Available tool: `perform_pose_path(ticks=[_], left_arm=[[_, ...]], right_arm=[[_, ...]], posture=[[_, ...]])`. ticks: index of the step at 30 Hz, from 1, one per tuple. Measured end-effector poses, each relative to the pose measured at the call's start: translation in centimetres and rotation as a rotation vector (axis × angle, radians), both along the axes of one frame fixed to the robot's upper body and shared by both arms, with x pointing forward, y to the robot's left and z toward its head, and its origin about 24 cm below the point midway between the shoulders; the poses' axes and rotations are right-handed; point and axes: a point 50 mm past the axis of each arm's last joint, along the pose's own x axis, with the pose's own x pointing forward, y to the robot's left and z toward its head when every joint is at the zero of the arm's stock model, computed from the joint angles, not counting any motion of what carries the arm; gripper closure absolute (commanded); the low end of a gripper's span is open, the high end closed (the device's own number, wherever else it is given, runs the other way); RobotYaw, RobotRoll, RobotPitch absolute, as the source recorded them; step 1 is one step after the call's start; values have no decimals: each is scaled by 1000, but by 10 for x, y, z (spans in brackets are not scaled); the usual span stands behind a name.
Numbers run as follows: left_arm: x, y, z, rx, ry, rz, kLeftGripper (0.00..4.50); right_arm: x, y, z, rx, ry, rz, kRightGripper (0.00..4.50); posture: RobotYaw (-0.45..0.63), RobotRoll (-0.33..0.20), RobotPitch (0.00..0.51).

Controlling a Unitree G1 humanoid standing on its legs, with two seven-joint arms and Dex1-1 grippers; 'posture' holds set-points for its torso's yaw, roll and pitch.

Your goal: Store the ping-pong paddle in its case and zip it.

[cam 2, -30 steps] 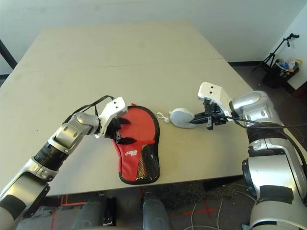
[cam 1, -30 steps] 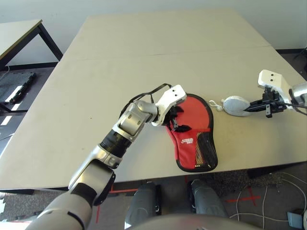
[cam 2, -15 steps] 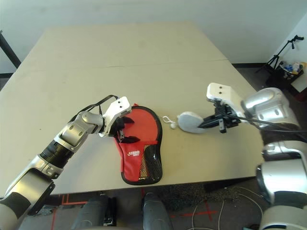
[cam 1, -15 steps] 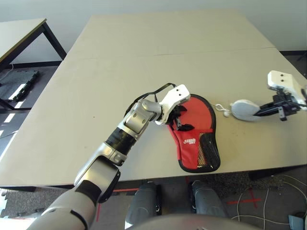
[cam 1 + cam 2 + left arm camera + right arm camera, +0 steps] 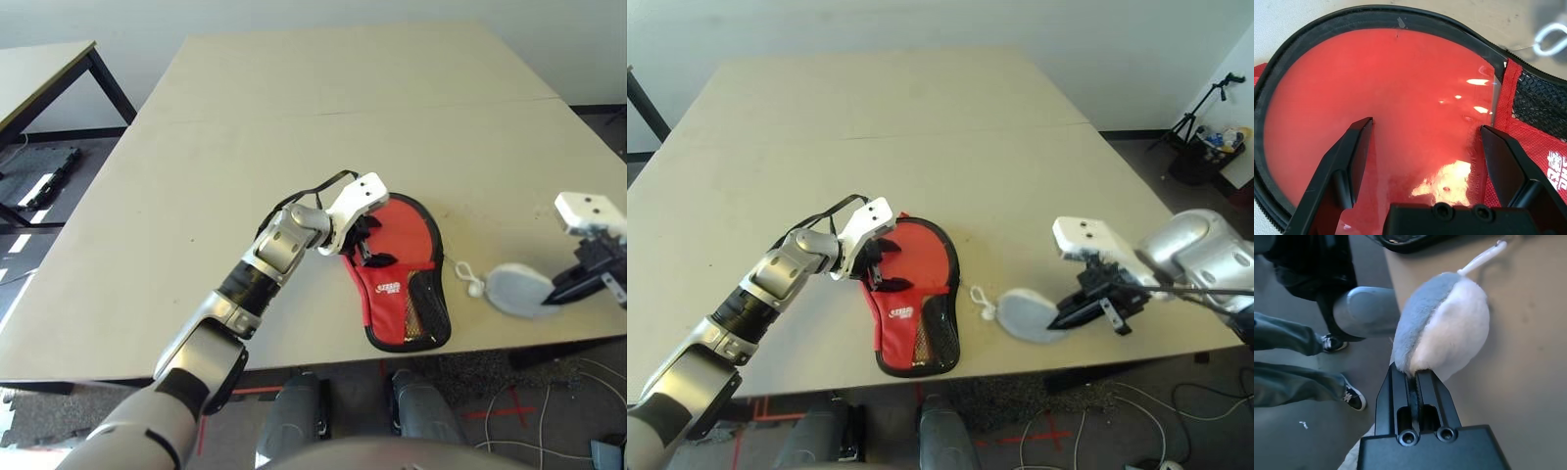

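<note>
The left gripper hangs just above the ping-pong paddle, its two black fingers spread wide, one to each side of the glossy red face; beyond the fingertips curves the black zipper edge of the case around the paddle; past the finger nearer the mesh pocket, red fabric with white lettering shows; pale table lies beyond.
</note>
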Motion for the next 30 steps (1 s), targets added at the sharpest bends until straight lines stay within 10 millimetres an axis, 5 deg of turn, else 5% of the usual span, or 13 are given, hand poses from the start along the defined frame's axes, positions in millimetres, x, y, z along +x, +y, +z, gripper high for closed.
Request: perform_pose_path(ticks=[5,12,16,21,26,30], left_arm=[[1,0,-1,-3,-2,12,0],[3,2,-2,-6,0,29,0],[4,3,-2,-10,-3,41,0],[3,4,2,-13,-18,42,0],[1,16,17,-36,-49,53,0],[3,27,46,-174,-94,113,0]], right_arm=[[-20,15,-14,37,110,74,4475],[-22,26,-19,92,141,76,4475],[1,31,-14,164,74,-8,3371],[30,22,33,232,-74,-165,1738],[49,22,47,399,-121,-292,217],[82,20,47,545,-285,-513,26]], posture=[[-144,0,99],[-141,0,97],[-142,0,91],[-144,0,87],[-140,0,78],[-135,0,77]])
